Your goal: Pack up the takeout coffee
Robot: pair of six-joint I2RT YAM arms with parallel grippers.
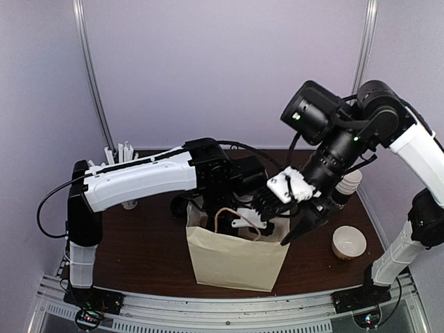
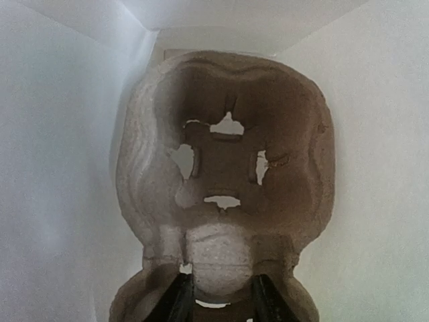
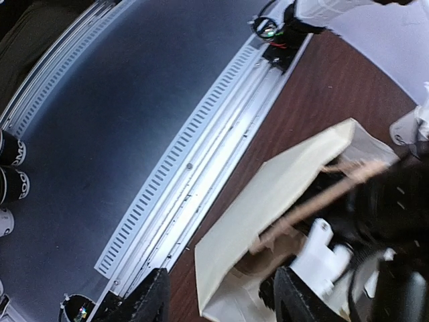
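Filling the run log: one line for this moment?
left tool: shut on pulp carrier, inside paper bag | right tool: open, above bag

Bag mouth: the left arm (image 1: 146, 179) and the right fingers (image 3: 151, 298) are crowding the paper bag (image 1: 236, 262) from above, leaving little room.
Inside the bag: a pulp tray (image 2: 221, 168) is spanning most of the width.
Left of the bag: bare table (image 1: 139, 243) is giving open passage.
Right of the bag: a white bowl (image 1: 349, 243) and a cup stack (image 1: 349, 184) are narrowing the way.
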